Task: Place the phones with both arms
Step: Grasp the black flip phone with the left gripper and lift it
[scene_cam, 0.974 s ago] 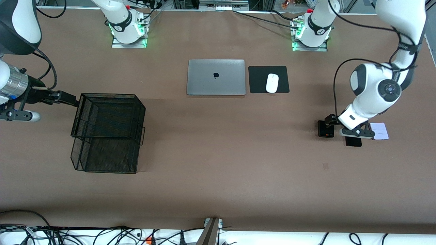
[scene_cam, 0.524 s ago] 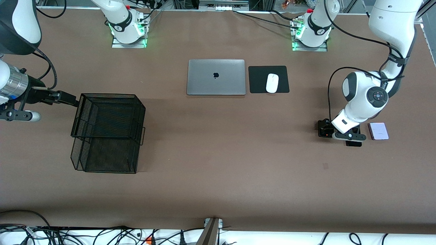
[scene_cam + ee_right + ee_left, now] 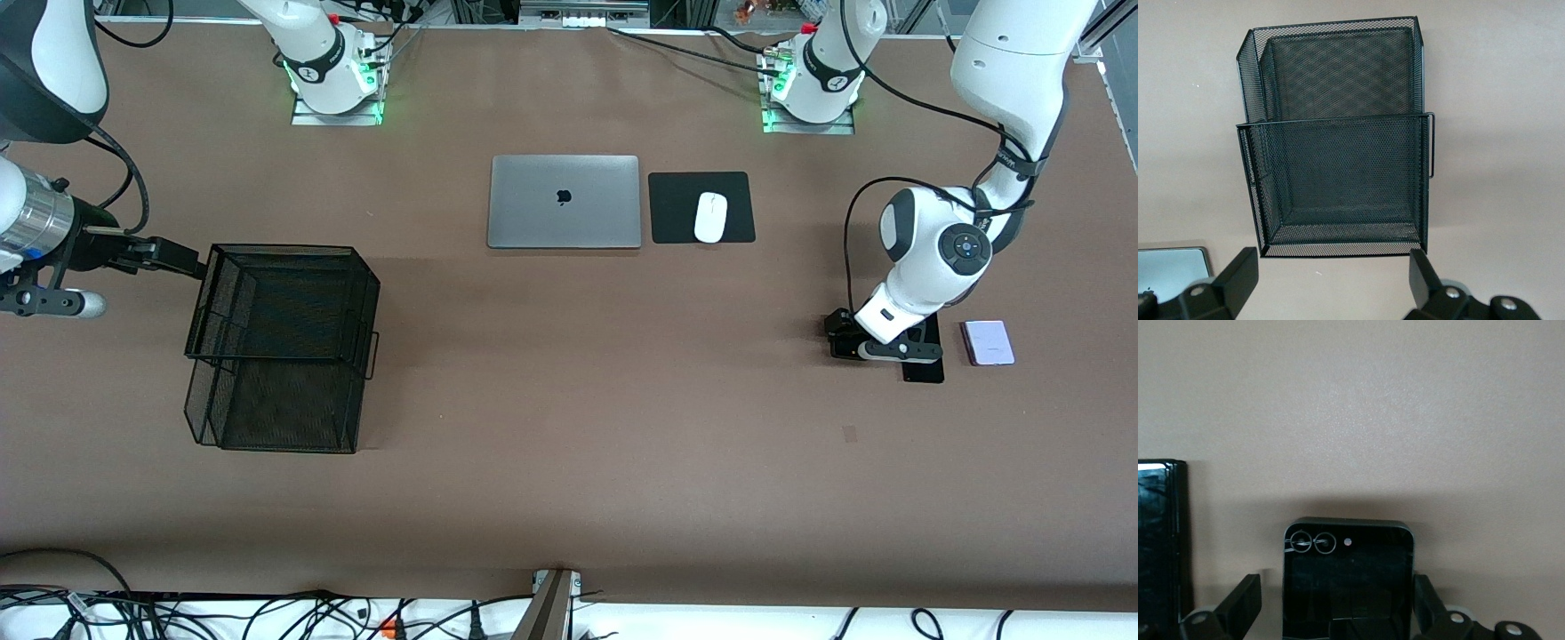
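The small squarish black phone (image 3: 1347, 587) lies flat on the brown table, camera rings showing. My left gripper (image 3: 1338, 610) is open and straddles it, one finger (image 3: 1245, 607) on each side and one of them right at its edge. In the front view this gripper (image 3: 849, 338) covers most of that phone. Beside it lie the long slim black slab (image 3: 925, 360), partly under the left wrist, and the pale lilac phone (image 3: 987, 343), fully in sight. My right gripper (image 3: 182, 262) waits open and empty in the air by the black mesh basket (image 3: 284, 347).
The basket (image 3: 1338, 133) has two open tiers and stands toward the right arm's end. A closed grey laptop (image 3: 564, 202) and a white mouse (image 3: 710, 217) on a black pad (image 3: 676, 209) lie farther from the front camera, near the arm bases.
The left arm has come down over the small black phone. The right arm has not moved.
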### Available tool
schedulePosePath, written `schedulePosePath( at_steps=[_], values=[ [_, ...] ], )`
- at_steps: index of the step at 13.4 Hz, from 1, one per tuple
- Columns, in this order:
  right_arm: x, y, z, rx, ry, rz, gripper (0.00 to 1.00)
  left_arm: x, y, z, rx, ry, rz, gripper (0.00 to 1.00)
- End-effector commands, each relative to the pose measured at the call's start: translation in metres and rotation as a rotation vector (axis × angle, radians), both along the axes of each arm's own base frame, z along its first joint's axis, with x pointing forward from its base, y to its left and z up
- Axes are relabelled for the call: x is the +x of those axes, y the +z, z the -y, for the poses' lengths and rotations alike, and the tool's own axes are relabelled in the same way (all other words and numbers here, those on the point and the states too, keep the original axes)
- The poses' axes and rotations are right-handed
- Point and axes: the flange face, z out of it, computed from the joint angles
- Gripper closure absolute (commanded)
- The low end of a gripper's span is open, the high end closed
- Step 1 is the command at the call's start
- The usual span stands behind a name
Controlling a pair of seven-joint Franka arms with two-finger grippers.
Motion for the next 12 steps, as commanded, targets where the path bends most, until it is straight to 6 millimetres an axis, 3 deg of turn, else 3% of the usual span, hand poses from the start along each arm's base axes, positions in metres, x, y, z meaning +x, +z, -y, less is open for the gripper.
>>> schedulePosePath(
  at_steps=[1, 3, 4, 8, 9, 10, 12],
  values=[
    [-0.003, 0.005, 0.002, 0.016, 0.007, -0.002, 0.00, -0.006, -0.010, 0.003, 0.003, 0.016, 0.029, 0.00],
    [-0.003, 0.006, 0.002, 0.016, 0.007, 0.000, 0.00, -0.008, -0.018, 0.004, 0.000, 0.040, 0.040, 0.00],
    [-0.003, 0.006, 0.002, 0.016, 0.007, 0.000, 0.00, -0.008, -0.018, 0.005, -0.001, 0.044, 0.040, 0.12],
    [-0.003, 0.006, 0.002, 0.016, 0.007, 0.000, 0.00, -0.009, -0.022, 0.005, -0.002, 0.058, 0.035, 0.83],
    [-0.003, 0.006, 0.002, 0.016, 0.007, 0.000, 0.00, -0.008, -0.022, 0.005, -0.002, 0.060, 0.036, 0.93],
    [-0.003, 0.006, 0.002, 0.018, 0.006, 0.000, 0.00, -0.005, -0.019, 0.005, -0.003, 0.070, 0.039, 0.98],
    [-0.003, 0.006, 0.002, 0.018, 0.006, 0.000, 0.00, 0.006, -0.008, 0.010, -0.009, 0.088, 0.063, 0.99]
  ],
)
